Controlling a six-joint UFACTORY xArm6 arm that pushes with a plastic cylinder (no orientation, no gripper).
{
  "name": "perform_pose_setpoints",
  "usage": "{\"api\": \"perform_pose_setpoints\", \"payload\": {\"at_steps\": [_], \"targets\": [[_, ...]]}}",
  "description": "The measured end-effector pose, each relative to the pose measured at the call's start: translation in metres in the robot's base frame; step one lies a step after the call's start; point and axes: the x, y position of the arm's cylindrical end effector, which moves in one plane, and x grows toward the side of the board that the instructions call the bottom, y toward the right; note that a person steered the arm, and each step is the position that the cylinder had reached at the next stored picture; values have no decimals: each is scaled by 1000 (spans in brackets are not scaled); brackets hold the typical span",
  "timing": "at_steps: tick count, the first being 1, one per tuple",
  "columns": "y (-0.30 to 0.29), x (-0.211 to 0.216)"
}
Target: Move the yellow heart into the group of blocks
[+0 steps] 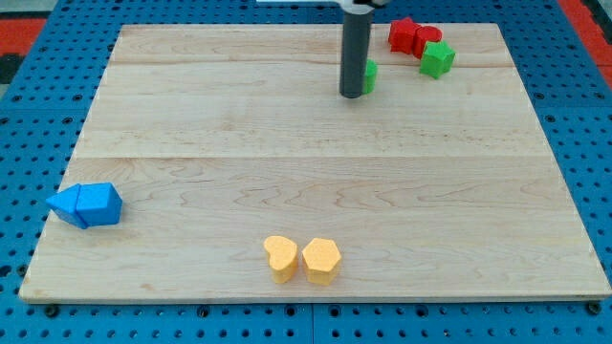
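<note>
The yellow heart (281, 258) lies near the view's bottom edge of the wooden board, touching a yellow hexagon-like block (322, 260) on its right. My tip (352, 96) rests on the board near the view's top centre, far above both yellow blocks. A green block (370, 75) sits just right of the rod, partly hidden behind it. Further right lie a red star (404, 33), a second red block (427, 39) touching it, and a green star (438, 59) just below them.
Two blue blocks (86, 204) lie pressed together at the board's left edge. The wooden board (306, 162) sits on a blue perforated table (29, 115).
</note>
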Motion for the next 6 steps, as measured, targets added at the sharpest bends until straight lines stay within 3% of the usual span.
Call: {"api": "perform_pose_setpoints", "payload": {"at_steps": [1, 2, 3, 4, 6], "targets": [[-1, -25], [50, -46], [60, -50], [20, -29], [34, 163]]}}
